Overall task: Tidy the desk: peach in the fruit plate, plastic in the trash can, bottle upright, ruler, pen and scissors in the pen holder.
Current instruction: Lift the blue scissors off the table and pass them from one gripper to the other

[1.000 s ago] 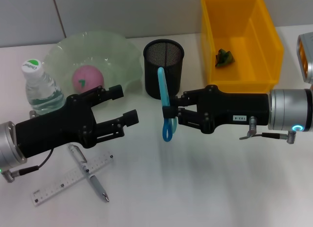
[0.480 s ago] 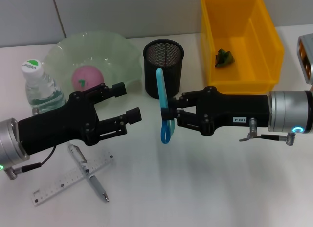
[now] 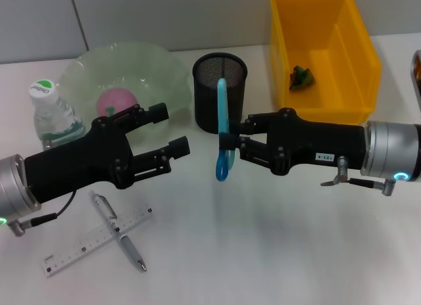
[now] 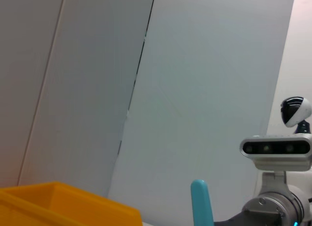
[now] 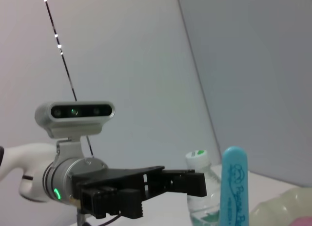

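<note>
Bottle (image 3: 54, 117) first, far left — it's standing upright with its cap on, so that part of the tidy-up looks sorted. Right beside it is the green fruit plate (image 3: 161, 68) with the pink peach (image 3: 113, 102) sitting inside, also done by the look of it. Hanging above the desk in front of the plate is the left gripper (image 3: 166, 130), jaws spread wide and holding nothing. My guess is it's just waiting its turn, since the ruler (image 3: 85, 244) and pen (image 3: 129, 243) are lying crossed on the desk right below that arm, pen on top of the ruler, not yet picked up.

Moving to the middle, the black mesh pen holder (image 3: 205, 111) stands behind everything. The right gripper (image 3: 231, 145) comes in from the right side with its jaws clamped on the blue scissors (image 3: 223, 136), held roughly vertical — closed tip up, handle loop hanging down. The tip reaches up in front of the holder's rim, just beside it, but the scissors aren't inside. Holding them upright makes sense for dropping them into a narrow cup.

Further right, the yellow trash can (image 3: 364, 68) has the green plastic (image 3: 302, 77) scrap lying in it, so that job seems finished too.
</note>
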### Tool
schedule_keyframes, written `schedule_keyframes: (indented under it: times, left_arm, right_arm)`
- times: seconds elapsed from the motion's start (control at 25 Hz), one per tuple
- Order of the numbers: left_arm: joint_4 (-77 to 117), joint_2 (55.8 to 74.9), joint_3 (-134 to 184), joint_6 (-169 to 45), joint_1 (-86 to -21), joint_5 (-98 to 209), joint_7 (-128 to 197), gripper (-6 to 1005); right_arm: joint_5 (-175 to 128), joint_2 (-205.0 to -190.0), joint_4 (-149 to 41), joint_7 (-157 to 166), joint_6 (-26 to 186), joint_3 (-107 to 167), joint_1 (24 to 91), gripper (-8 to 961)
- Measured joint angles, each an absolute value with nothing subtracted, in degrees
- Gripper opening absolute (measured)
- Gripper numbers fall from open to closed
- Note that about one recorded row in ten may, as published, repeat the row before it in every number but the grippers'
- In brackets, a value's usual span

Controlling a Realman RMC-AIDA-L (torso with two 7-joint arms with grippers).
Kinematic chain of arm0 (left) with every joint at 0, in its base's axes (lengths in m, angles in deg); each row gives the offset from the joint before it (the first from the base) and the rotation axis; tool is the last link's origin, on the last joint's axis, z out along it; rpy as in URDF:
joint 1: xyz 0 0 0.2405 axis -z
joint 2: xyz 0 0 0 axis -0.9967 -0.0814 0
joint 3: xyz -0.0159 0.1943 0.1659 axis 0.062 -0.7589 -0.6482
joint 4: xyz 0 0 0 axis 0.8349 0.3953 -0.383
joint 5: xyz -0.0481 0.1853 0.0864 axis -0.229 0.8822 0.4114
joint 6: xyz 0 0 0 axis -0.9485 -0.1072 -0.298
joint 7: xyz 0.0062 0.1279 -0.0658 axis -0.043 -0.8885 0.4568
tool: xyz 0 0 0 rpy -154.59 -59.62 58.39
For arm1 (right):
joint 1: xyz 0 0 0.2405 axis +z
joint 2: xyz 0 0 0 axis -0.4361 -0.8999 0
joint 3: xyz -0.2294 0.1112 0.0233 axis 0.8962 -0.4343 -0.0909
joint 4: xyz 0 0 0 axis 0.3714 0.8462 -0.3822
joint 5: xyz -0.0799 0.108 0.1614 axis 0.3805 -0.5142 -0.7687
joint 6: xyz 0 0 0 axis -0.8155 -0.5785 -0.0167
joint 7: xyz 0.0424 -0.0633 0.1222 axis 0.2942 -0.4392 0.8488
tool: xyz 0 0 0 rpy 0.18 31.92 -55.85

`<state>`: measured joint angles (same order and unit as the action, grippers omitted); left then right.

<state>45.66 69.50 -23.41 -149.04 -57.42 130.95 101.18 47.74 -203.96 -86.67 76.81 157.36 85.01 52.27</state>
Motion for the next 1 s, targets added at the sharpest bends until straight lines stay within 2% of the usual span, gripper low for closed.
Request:
schedule_keyframes:
  times: [1.0]
  left_arm:
    - [44.27,69.45,-23.41,-149.24,-58.09,129.60,100.48,794]
  right_arm:
    - [44.72,-203.97,-82.35,74.14,155.23,84.39,52.86,260]
